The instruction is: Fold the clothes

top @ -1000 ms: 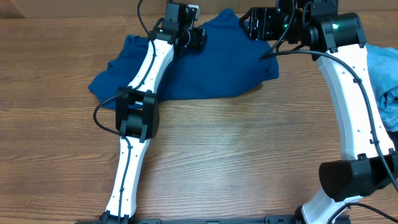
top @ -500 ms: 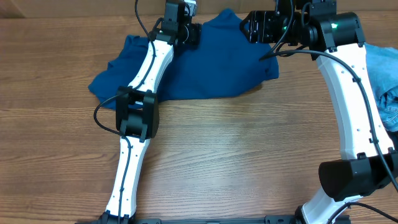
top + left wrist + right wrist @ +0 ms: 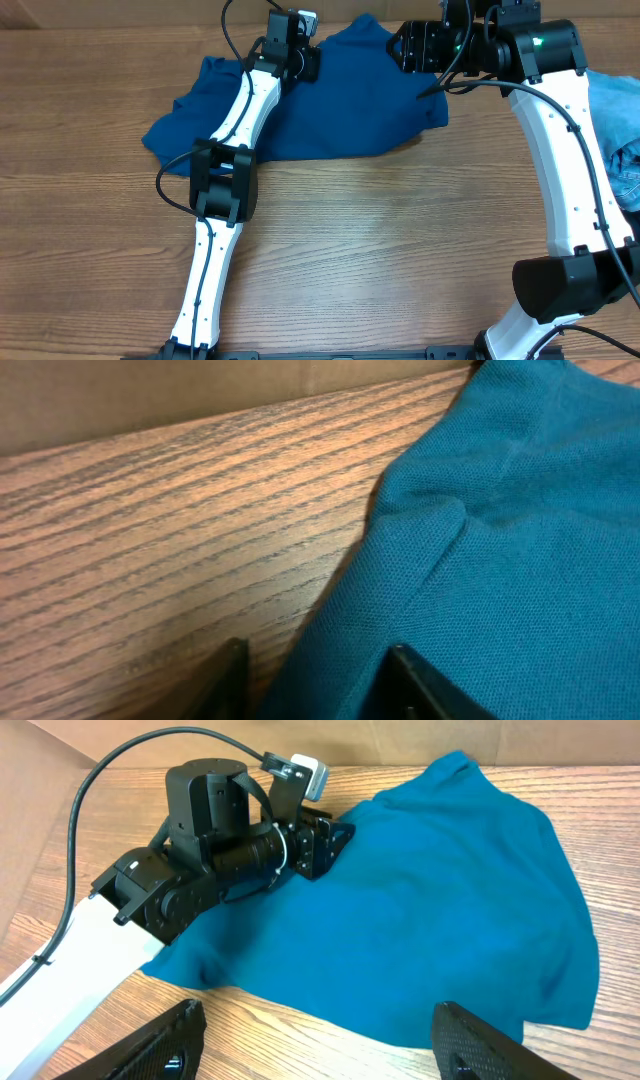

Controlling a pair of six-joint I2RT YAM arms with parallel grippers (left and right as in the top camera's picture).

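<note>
Left gripper [image 3: 305, 62] [image 3: 315, 695] – down at the far edge of the shirt [image 3: 340, 100] [image 3: 500, 560] [image 3: 450, 890], low over the wood. The left wrist view shows two dark fingertips [image 3: 235, 670] standing partway apart. One is on bare table beside the cloth, the other on the cloth, so the shirt's outer edge runs up between them. The jaws straddle that edge and have not clamped it.

The fabric close up is a fine pique-like knit, matte, deep blue and without print. A raised seam or fold bends across it near the edge.

Right gripper [image 3: 415, 45] [image 3: 320, 1055] – at the shirt's far right corner. Its black, rounded fingertips [image 3: 150, 1050] are spread wide and hold nothing. It hangs above the far right end of the cloth, where the cloth meets the wood.

Between the two grippers the shirt lies spread but not flat. The middle is a broad smooth panel, the left end is rumpled and bunched, and the near hem curves unevenly. It sits on the far half of the table [image 3: 380, 250], which is a brown laminate with long, streaked wood grain.

The white links of the left arm [image 3: 235, 120] cross over the shirt's left part, and a black joint sits just off its near edge.

At the right edge of the table is a second garment [image 3: 615, 130] – paler blue and crumpled, partly behind the right arm.
</note>
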